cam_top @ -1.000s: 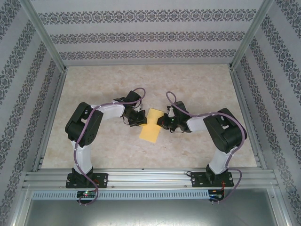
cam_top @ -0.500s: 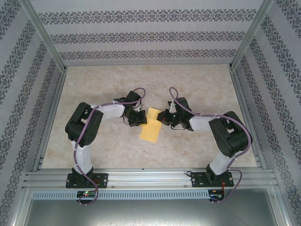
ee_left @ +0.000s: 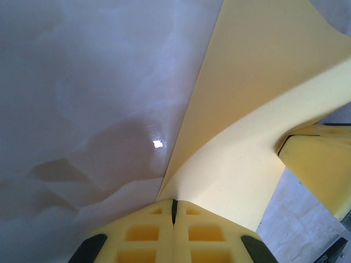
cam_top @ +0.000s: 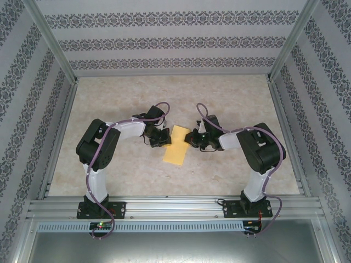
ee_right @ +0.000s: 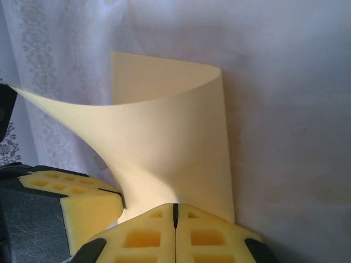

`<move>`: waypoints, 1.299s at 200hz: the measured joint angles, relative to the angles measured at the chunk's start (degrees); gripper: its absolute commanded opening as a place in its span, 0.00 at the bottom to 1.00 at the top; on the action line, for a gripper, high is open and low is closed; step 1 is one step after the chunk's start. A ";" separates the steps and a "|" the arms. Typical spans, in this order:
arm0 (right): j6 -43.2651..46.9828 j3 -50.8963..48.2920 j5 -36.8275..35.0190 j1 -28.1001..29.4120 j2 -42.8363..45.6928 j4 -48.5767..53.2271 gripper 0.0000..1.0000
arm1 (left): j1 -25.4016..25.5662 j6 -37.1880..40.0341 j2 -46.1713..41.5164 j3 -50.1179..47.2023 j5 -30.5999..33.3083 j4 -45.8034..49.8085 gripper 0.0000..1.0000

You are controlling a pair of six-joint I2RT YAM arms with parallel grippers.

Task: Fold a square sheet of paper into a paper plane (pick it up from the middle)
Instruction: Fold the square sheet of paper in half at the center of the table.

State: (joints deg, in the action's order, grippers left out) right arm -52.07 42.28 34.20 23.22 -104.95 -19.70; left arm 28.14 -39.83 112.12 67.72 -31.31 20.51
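On the marbled table (cam_top: 109,98), between patterned walls (cam_top: 164,44), I see my left gripper (cam_top: 164,142) pinched shut on the square sheet of paper (cam_top: 175,149), plain yellow, curling upward mid-table; the right gripper (cam_top: 190,137) clamps its opposite edge.

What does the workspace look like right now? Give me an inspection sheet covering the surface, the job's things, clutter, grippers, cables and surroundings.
Surface: pale marbled table, no stains seen.
Job's things: square sheet of paper, yellow, bowed into a curve between the grippers, not yet a plane.
Clutter: nothing seen.
Grippers: left gripper and right gripper both shut, each pinching an edge of the sheet.
Cables: purple cable looped along each arm, away from the paper.
Surroundings: patterned walls on three sides; aluminium frame at the near edge.
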 measured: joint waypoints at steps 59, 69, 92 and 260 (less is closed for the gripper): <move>0.59 3.72 0.70 -1.07 3.69 5.20 0.08 | 0.00 0.26 0.00 0.00 0.02 -0.02 0.00; 1.07 4.83 1.03 -1.40 3.72 5.16 0.08 | 0.00 0.31 0.00 0.00 0.02 -0.02 0.00; 1.51 5.35 1.29 -2.12 3.61 5.20 0.07 | 0.00 0.44 0.00 0.00 0.02 -0.02 0.00; 4.11 10.99 1.49 -4.00 0.98 11.61 0.07 | 0.00 0.68 0.00 0.00 0.02 0.00 0.00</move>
State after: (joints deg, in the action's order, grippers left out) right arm -47.97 53.28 35.68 19.22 -103.96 -8.10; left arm 28.14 -39.16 112.12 67.72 -31.29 20.51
